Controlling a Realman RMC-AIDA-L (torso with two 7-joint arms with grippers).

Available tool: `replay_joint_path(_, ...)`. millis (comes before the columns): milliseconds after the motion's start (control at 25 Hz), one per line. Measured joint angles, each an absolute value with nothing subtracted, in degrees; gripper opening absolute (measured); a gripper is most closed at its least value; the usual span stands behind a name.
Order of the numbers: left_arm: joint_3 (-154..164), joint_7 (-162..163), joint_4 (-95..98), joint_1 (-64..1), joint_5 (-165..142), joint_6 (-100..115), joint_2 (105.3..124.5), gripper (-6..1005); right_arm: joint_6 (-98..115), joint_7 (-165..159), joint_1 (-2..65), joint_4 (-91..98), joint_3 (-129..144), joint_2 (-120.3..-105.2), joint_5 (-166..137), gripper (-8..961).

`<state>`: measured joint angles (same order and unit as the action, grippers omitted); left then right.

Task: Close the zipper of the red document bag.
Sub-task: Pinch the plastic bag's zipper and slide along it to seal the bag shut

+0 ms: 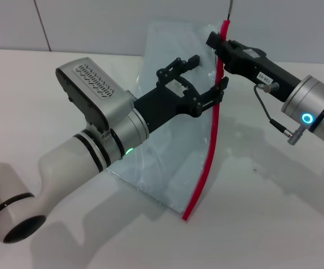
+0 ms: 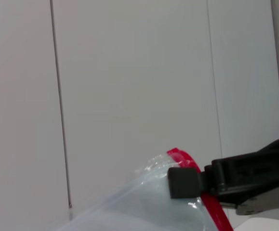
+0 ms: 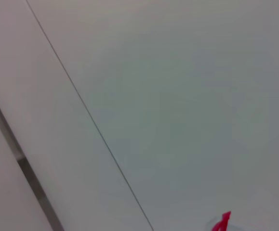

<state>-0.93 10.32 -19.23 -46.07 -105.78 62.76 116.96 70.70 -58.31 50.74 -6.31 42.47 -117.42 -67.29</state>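
The red document bag (image 1: 173, 151) is a translucent pale blue pouch, its near corner resting on the white table (image 1: 273, 213) and its far end lifted into the air. The zipper (image 1: 209, 162), a thin red strip, curves up along the bag's right edge. My right gripper (image 1: 216, 42) is shut on the zipper near its raised top end; the left wrist view shows that right gripper (image 2: 182, 183) clamped over the red zipper (image 2: 216, 214). My left gripper (image 1: 211, 70) is open above the bag's upper part, one fingertip (image 1: 223, 85) right at the red strip. A red tip of the zipper (image 3: 222, 224) shows in the right wrist view.
A pale panelled wall (image 1: 94, 22) stands behind the table. A thin grey cable (image 1: 271, 119) loops under the right wrist. My left forearm (image 1: 89, 145) crosses the table's left side over the bag's left edge.
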Motion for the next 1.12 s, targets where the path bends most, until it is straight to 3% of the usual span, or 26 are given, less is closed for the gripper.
replay_joint_path(1120,-7.2,5.8,-19.6,-43.3,-105.8,62.7,116.91,740,71.2,-58.1,49.0,-6.4,40.8,-117.15,-67.1,36)
